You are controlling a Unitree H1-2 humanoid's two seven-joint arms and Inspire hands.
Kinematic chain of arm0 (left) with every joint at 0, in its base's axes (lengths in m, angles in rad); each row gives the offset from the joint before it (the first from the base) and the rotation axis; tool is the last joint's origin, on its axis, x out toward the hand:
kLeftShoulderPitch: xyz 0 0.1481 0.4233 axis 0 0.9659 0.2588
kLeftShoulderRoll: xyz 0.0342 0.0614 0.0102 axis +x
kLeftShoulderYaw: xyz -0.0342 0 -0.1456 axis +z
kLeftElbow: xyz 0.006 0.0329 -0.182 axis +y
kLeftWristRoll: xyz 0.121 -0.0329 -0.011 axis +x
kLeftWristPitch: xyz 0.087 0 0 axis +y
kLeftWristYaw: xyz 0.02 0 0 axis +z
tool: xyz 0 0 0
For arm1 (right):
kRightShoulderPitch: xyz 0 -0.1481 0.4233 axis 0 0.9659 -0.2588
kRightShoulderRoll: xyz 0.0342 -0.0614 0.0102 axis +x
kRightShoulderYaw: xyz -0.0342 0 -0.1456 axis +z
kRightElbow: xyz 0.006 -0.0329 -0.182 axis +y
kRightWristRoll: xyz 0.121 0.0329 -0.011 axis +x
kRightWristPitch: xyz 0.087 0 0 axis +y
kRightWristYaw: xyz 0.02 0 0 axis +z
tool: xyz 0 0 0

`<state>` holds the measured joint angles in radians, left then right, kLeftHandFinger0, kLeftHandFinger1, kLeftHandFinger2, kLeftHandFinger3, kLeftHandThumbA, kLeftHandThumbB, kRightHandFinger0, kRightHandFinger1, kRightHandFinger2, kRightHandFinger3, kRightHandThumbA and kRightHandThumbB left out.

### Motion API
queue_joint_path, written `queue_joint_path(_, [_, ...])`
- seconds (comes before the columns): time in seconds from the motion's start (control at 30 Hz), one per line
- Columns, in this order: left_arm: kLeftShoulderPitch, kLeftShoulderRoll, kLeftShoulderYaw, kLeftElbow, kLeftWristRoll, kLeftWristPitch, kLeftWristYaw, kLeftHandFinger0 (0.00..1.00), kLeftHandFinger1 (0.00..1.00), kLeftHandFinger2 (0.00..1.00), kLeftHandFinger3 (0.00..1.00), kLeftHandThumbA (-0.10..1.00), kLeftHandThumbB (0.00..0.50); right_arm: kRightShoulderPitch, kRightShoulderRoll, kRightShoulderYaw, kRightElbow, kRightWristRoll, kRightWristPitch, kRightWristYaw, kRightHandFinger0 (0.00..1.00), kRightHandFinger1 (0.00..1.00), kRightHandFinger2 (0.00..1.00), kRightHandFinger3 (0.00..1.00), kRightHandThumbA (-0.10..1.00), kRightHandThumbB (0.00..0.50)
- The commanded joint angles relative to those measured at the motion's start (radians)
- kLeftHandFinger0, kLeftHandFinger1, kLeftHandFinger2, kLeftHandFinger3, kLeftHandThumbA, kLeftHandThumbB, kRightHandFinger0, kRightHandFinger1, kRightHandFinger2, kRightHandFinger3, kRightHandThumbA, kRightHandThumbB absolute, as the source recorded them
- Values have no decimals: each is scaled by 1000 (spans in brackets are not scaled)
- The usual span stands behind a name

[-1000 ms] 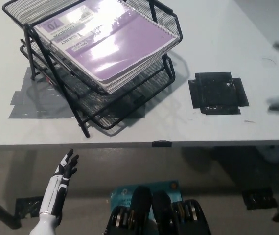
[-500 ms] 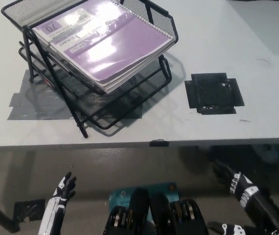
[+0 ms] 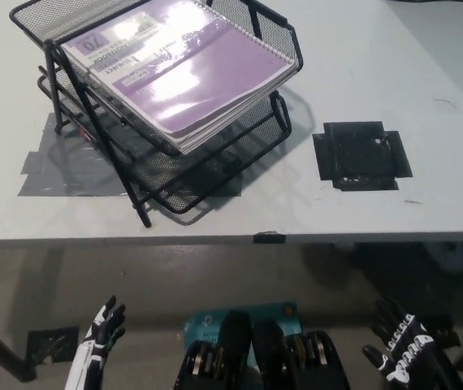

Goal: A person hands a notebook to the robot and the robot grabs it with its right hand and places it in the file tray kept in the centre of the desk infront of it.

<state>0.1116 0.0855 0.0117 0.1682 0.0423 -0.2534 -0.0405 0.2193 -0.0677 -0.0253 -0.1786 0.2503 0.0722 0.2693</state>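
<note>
Nearest, below the desk edge, both hands hang low and hold nothing. The white left hand (image 3: 104, 327) sits at about seven o'clock, fingers spread apart and pointing up toward the desk. The black right hand (image 3: 402, 337) sits at about five o'clock, its fingers likewise apart and empty. Both are well apart from anything on the desk, which reads as a rest pose with the placing job apparently finished.

Past them, the pale desk (image 3: 215, 215) runs across the middle of the view. At about three o'clock a square of black tape (image 3: 361, 154) lies flat on it, probably a position marker. At about nine o'clock grey tape (image 3: 65, 172) runs under the tray's feet, likely to keep the tray from sliding when something is pushed in.

Farthest, at about eleven o'clock, stands the black wire file tray (image 3: 207, 175), a stacked rack tilted on its frame. Its top tier holds the purple notebook (image 3: 183, 69), lying flat inside the mesh walls with its spiral edge toward the far right corner. It seems to rest on other sheets. The lower tiers look mostly empty, though partly hidden.
</note>
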Motion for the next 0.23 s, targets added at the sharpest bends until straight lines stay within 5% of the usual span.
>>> queue_joint_path(0.0, [10,6,2,-19,-38,-45,-18,1000,1000,1000,1000,1000,500,-4,0,-10,15,28,-97,13,1000,1000,1000,1000,1000,380])
queue_joint_path(0.2, [8,5,6,-25,-32,-39,-10,1000,1000,1000,1000,1000,495,-10,-4,2,25,-1,-113,7,1000,1000,1000,1000,1000,363])
